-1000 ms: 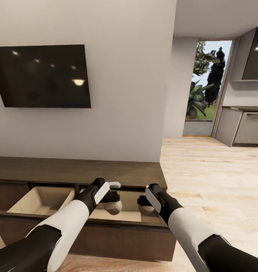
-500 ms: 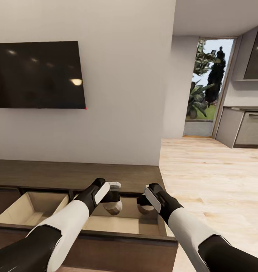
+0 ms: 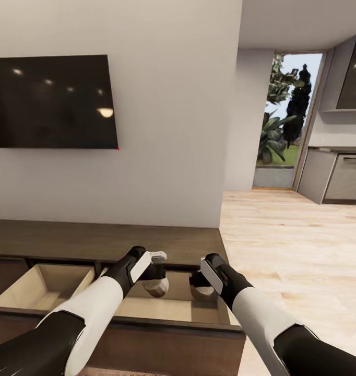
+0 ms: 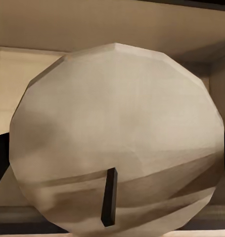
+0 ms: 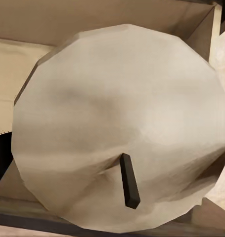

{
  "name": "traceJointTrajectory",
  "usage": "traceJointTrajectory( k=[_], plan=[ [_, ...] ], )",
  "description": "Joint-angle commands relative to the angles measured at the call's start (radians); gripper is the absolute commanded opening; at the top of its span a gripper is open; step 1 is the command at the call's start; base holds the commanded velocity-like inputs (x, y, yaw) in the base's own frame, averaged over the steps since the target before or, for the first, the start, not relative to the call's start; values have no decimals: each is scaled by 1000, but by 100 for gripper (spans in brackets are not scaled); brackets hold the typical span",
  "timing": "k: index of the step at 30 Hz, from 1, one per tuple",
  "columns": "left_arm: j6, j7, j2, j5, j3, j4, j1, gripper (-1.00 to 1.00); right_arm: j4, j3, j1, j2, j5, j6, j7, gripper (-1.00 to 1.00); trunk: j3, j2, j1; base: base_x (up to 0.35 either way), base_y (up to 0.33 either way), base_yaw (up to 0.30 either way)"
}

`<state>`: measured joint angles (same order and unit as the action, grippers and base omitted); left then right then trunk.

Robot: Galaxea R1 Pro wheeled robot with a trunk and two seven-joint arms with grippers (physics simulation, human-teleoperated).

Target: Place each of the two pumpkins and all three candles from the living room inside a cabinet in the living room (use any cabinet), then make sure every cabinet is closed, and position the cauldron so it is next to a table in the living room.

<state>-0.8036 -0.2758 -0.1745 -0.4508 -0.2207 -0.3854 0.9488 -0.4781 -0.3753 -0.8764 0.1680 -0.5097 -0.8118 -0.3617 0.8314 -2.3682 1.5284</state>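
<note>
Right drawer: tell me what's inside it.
Over the open right drawer both hands hold a candle each: left, right. The tan floor showing is bare; the arms cover the rest.

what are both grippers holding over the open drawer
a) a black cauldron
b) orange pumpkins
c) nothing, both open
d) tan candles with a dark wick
d: the left gripper and right gripper each hold a tan candle with a dark wick over the open drawer of the cabinet.
</note>
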Motion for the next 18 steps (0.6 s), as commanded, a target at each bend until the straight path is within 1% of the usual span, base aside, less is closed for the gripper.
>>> traceJointTrajectory(
  k=[1,7,18],
  plan=[
    [-3,-7,0,-7,-3,-1,1,-100,0,-7,-1,-1,-10,-3,-11,-100,4,-8,4,0,0,0],
    [-3,-8,0,-6,-3,18,1,-100,-3,-7,-1,-2,-2,-4,-15,-100,23,-50,27,0,0,0],
    [-3,-7,0,-5,-3,20,2,-100,-5,-7,-1,-2,-1,-4,-14,-100,58,-127,69,0,0,0]
  ],
)
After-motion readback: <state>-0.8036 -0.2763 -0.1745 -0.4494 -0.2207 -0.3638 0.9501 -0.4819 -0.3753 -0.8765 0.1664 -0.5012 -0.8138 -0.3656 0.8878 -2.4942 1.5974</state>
